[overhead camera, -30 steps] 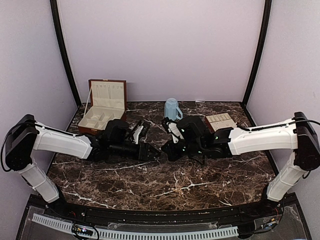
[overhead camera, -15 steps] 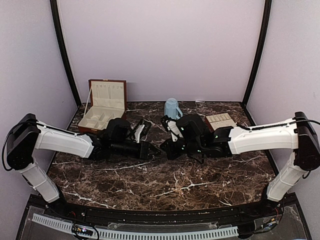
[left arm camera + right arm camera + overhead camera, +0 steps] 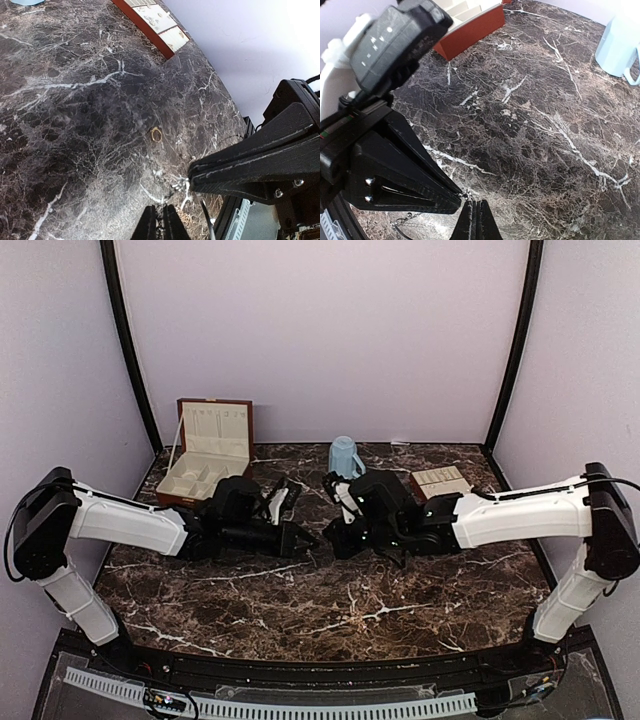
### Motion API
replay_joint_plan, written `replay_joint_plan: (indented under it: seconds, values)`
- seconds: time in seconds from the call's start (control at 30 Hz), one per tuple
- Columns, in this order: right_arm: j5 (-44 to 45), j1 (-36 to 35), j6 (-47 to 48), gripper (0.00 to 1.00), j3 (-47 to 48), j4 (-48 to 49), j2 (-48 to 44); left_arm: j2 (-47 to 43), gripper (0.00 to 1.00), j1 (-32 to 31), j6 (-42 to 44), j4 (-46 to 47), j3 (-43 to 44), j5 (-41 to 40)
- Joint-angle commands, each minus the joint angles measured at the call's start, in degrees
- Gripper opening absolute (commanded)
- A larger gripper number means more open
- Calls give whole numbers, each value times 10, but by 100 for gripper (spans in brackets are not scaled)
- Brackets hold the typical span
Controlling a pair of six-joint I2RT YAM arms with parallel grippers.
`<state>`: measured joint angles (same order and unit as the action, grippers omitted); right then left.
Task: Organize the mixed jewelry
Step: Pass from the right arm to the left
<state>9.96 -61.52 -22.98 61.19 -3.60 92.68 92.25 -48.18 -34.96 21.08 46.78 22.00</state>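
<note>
Left pincer (image 3: 160,226) and right pincer (image 3: 475,221) sit tip to tip low over the dark marble tabletop (image 3: 75,100), the right pressed together, the left still slightly open and closing. Can't tell if either pinches anything. Thin silvery chain (image 3: 179,186) lies at the tips, partly hidden under the left pincer's wedge. Small gold-coloured ring (image 3: 156,134) is just beyond, apart. Light-blue mug (image 3: 620,42), reddish-brown wooden box (image 3: 470,27) and cream-lined brown-edged tray (image 3: 157,22) are well back.

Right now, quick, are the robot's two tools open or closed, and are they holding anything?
Left tool: slightly open, still closing; a silvery chain sits by it, grip unclear.
Right tool: closed; whether it holds anything cannot be told.
</note>
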Motion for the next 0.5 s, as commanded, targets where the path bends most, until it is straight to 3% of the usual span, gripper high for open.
replay_joint_plan:
  seconds: [0.0,0.17,0.47]
  values:
    - [18,-6,-5,0,20,-1,13,-15,9,-3,8,5,6,-19]
    - [36,-6,-21,0,16,1,22,-21,9,-2,11,-7,8,-36]
    - [60,-6,-29,27,5,11,11,-31,6,-3,6,-21,-1,-74]
